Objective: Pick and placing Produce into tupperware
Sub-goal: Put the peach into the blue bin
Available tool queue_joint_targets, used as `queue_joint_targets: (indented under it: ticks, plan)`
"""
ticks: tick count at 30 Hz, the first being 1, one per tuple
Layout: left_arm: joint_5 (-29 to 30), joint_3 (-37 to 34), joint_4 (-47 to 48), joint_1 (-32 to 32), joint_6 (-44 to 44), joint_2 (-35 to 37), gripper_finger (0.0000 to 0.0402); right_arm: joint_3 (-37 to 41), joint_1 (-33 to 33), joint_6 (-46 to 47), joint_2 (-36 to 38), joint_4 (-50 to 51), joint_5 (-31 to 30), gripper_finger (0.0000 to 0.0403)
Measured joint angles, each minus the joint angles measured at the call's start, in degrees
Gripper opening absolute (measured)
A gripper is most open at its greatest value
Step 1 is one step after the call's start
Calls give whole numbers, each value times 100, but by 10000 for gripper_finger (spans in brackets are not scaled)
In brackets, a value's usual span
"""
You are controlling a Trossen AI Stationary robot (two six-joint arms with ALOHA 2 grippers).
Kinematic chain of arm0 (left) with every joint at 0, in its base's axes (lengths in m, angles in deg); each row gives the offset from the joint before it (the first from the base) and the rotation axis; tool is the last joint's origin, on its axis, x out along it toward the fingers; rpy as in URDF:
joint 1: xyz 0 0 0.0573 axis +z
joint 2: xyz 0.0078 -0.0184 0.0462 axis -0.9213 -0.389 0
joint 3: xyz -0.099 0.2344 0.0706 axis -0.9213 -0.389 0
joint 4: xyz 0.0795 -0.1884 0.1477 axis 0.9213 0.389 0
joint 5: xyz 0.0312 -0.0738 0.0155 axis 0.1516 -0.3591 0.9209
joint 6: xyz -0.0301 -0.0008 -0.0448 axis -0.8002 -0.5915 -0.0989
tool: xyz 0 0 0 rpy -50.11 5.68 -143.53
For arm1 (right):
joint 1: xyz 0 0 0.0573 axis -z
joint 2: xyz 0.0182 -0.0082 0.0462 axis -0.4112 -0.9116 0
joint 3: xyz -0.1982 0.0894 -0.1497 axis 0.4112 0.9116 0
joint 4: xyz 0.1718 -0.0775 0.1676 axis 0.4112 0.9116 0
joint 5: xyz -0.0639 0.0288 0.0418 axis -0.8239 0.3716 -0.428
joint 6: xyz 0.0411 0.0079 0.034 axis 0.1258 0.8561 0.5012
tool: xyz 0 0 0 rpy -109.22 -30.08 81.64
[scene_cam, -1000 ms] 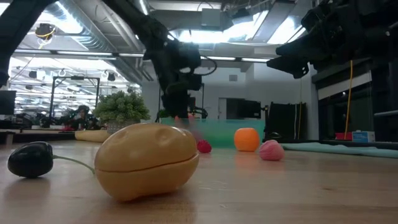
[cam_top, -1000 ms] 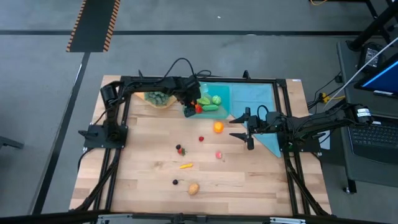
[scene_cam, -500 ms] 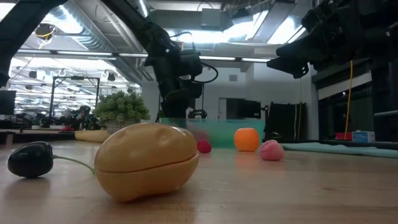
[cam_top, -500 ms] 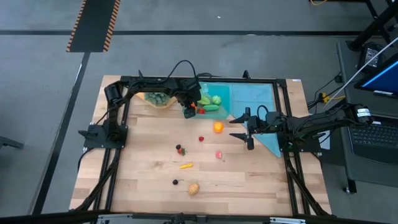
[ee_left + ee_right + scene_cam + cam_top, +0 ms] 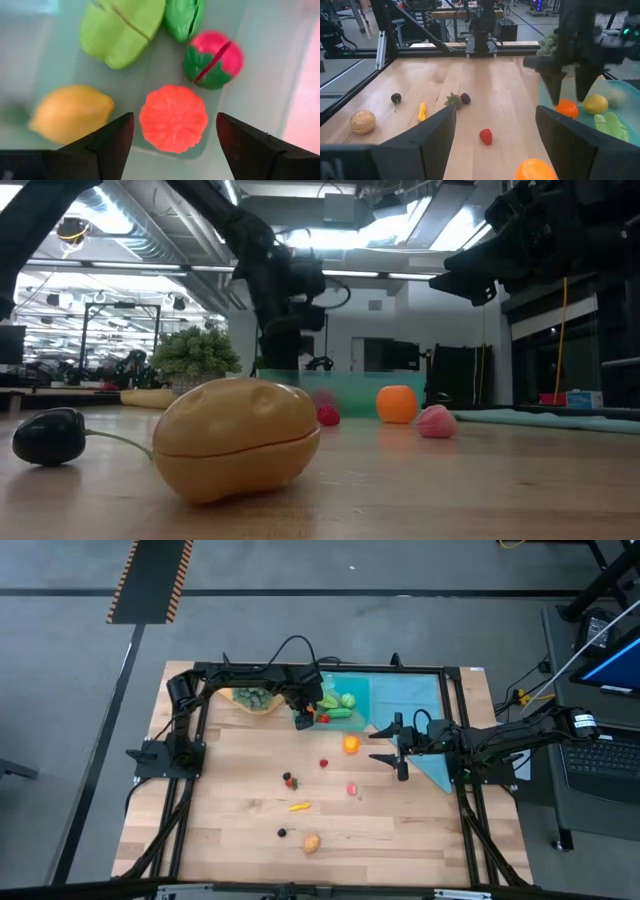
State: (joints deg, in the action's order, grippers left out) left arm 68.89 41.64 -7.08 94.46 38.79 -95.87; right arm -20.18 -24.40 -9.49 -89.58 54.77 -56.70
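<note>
Left tool (image 5: 173, 131): your fingers gape wide, empty, poised over the red-orange fruit (image 5: 173, 118) inside the tupperware (image 5: 352, 686).
Right tool (image 5: 397, 750): yours hangs open, empty, mid-worktop (image 5: 240, 790).

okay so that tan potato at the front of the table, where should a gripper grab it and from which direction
Grip the tan potato across its narrow middle, coming straight down from above. It lies on its side, long axis level, alone on bare wood, so the fingers would likely fit on either side of its short width.
</note>
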Motion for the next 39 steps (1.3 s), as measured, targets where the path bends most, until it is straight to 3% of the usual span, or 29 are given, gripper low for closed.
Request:
queue_joint_targets:
  ticks: [10, 17, 33, 37, 39]
  plan:
    - [-17, 132, -21, -36, 167, 1105, 274, 0, 0, -5, 0, 0, -2, 275]
    - [-15, -268, -146, -219, 132, 1968, 275, 0, 0, 59, 2, 111, -2, 275]
    - [-244, -2920, -2340, -777, -279, 4765, 275, 0, -20, 352, 2, 127, 0, 275]
    - [-940, -3606, -3181, -945, -213, 5443, 275, 0, -20, 346, 2, 46, 0, 275]
    - [-1011, -3976, -3577, -991, -208, 5734, 275, 0, -20, 342, 2, -3, 0, 275]
